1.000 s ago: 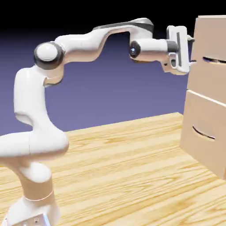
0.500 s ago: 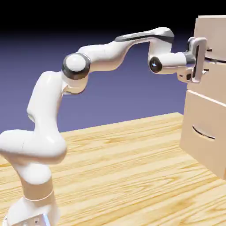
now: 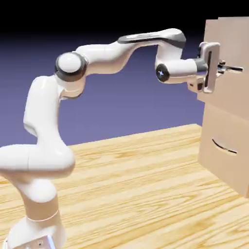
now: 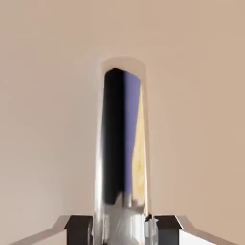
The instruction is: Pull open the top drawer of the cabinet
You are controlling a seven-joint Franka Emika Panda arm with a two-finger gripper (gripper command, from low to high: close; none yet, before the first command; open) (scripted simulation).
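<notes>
Top drawer (image 3: 223, 58) sits at the upper right of the exterior view, upper half of the beige cabinet (image 3: 226, 146), and its front stands a bit proud of the lower drawer (image 3: 224, 148), so we judge it partly out already. Its handle (image 4: 122, 143) fills the middle of the hand view as a shiny bar running up from between the finger tips (image 4: 79, 225). Gripper (image 3: 226, 68) is level, pressed up at the drawer front, jaws clamped on the handle.

To do this step well, we'd pull straight back along the drawer's travel, keep the wrist level, keep the clamp firm; any sideways drift could bind the drawer or slip the thin bar out.

Contents: we cannot tell, no interior shows in either view. Lower drawer looks closed, its dark handle (image 3: 224, 146) untouched. Wooden table (image 3: 136, 194) below.
</notes>
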